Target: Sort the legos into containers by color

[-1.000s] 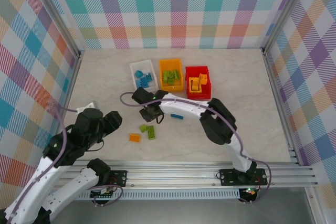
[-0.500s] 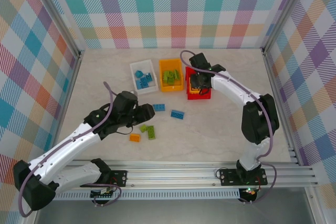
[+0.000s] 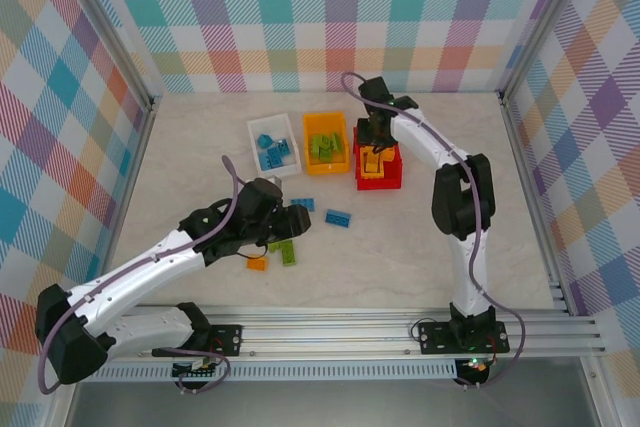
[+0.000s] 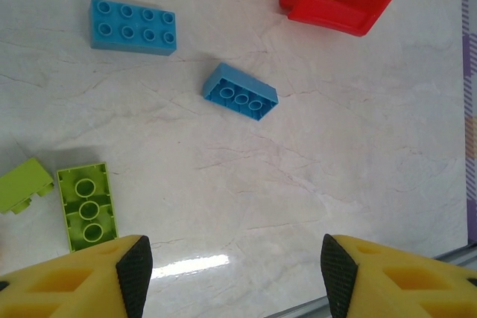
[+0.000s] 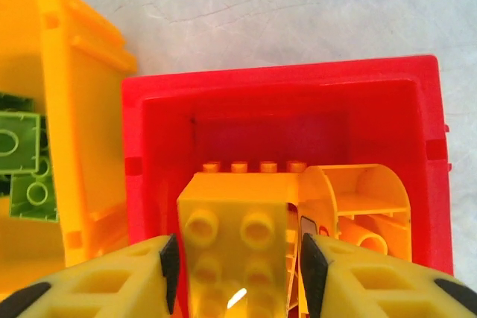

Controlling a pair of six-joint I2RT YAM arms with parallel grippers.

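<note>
My right gripper (image 5: 238, 262) hangs inside the red bin (image 5: 283, 80), over its back half (image 3: 372, 145). A yellow brick (image 5: 238, 236) lies between its fingers with a gap at the right pad, so the jaws are open. My left gripper (image 4: 232, 273) is open and empty above the table near the loose legos (image 3: 292, 219). Ahead of it lie two blue bricks (image 4: 133, 26) (image 4: 240, 92) and two green bricks (image 4: 88, 205) (image 4: 22, 184). An orange brick (image 3: 257, 263) lies nearer the arms. The white bin (image 3: 262, 125) holds blue bricks and the orange bin (image 3: 327, 119) holds green ones.
A yellow arched piece (image 5: 358, 199) sits in the red bin beside the brick. The three bins stand side by side at the back middle. Bare marble table (image 3: 480, 217) stretches to the right, and checkered walls close in three sides.
The right arm swung from the table's middle to the red bin and its jaws have widened off the yellow brick. The left arm moved right to the loose bricks, jaws unchanged.
</note>
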